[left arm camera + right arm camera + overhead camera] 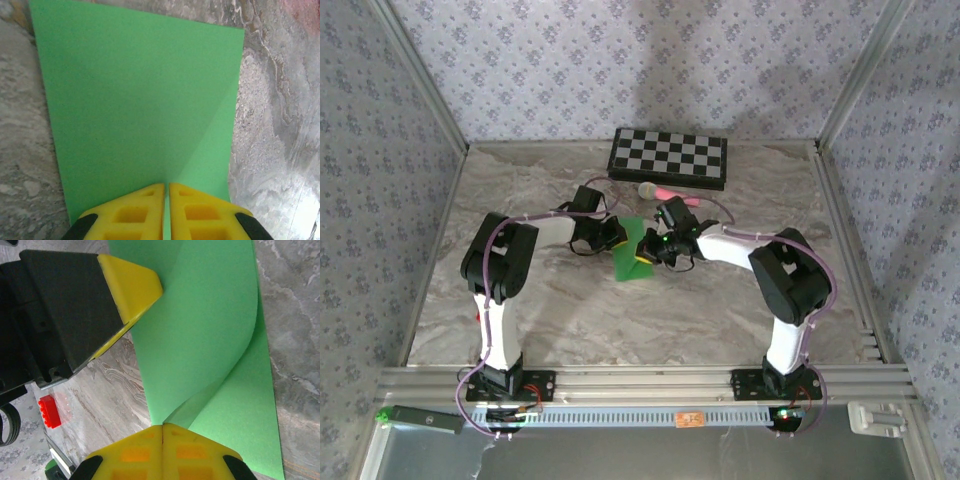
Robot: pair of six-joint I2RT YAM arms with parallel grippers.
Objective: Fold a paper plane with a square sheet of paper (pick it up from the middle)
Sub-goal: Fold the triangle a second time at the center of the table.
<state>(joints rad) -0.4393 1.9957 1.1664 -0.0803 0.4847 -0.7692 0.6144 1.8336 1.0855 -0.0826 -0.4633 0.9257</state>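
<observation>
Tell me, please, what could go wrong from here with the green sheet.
Only the right end effector pinches the square sheet of paper at its edge; pulling could tear it or slip it free.
The sheet curls over, not yet creased; it may spring back or land misaligned.

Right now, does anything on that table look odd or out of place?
Nothing broken. The green sheet isn't flat: one side curls over where the right pincer pinches it. A small red brick lies stray nearby.
</observation>
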